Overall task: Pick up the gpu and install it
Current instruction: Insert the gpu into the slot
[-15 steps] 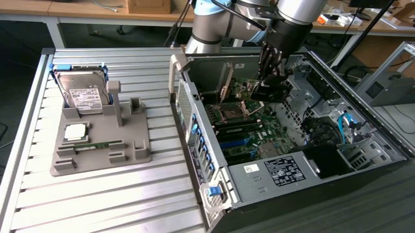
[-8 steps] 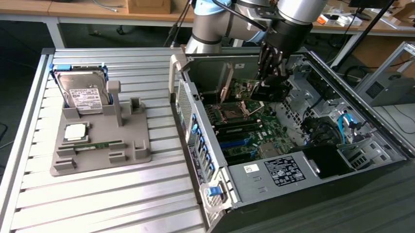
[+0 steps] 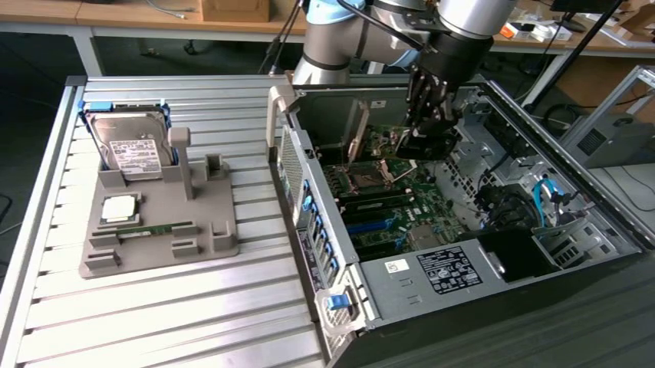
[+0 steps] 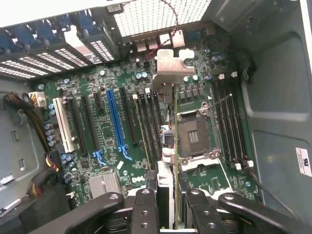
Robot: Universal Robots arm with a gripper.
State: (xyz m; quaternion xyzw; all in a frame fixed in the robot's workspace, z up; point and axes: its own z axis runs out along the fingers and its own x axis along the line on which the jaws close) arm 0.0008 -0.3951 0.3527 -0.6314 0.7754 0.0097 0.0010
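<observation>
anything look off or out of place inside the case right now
Nothing looks spilled or broken. The one thing out of place is the gpu: the pincer grips it edge-on above the motherboard, not seated in any slot. The CPU socket stands open and empty.

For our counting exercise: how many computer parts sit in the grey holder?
3: a hard drive propped at the far end, a processor lying in the middle, a memory stick nearer the camera. None seems hidden.
</observation>
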